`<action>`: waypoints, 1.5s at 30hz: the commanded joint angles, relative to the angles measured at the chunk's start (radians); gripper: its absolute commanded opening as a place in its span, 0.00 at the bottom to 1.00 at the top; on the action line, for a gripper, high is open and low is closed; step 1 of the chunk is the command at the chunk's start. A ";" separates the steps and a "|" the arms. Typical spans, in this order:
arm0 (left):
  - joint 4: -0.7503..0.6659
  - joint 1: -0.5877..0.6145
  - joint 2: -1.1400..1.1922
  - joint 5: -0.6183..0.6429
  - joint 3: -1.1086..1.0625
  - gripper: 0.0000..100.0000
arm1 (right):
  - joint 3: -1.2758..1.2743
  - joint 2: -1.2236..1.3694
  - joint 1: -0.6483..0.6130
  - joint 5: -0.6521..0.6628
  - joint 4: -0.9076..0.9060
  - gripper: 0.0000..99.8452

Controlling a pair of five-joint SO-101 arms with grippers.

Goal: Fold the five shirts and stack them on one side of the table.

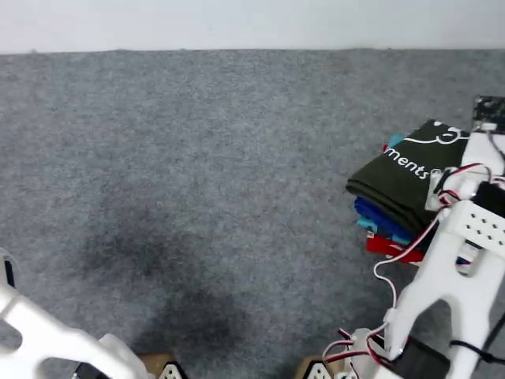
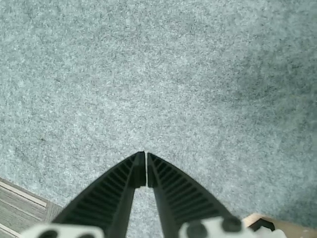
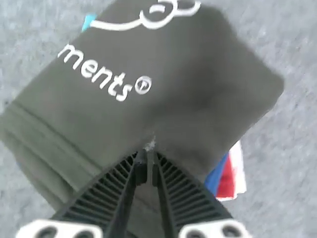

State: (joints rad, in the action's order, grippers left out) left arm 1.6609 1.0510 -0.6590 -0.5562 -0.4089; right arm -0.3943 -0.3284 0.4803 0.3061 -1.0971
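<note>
Olive shirt (image 1: 394, 178) atop stack (image 1: 380, 219) beneath right tool (image 3: 147, 151)

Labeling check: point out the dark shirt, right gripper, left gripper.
dark shirt (image 3: 198, 89): right wrist view, top face.
right gripper (image 3: 147, 163): right wrist view, between the fingertips.
left gripper (image 2: 146, 163): left wrist view, between the fingertips.

White lettering (image 3: 101, 79) (cut short) on the dark shirt (image 3: 208, 64); circled mark (image 3: 142, 85) after.
</note>
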 commanded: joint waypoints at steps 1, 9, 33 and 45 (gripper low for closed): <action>0.000 -0.008 -0.028 -0.006 0.002 0.02 | -0.026 0.061 0.027 -0.014 -0.031 0.01; 0.000 -0.008 -0.028 -0.006 0.002 0.02 | -0.032 0.094 0.081 0.147 -0.131 0.01; 0.000 -0.008 -0.026 -0.006 0.001 0.02 | 0.015 0.449 -0.081 0.147 0.835 0.01; -0.002 -0.008 -0.028 -0.006 -0.025 0.02 | -0.017 0.249 -0.062 0.147 0.769 0.01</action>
State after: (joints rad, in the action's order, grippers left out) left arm 1.6609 1.0510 -0.6590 -0.5562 -0.4411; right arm -0.4219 0.0967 0.3943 0.4488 -0.2470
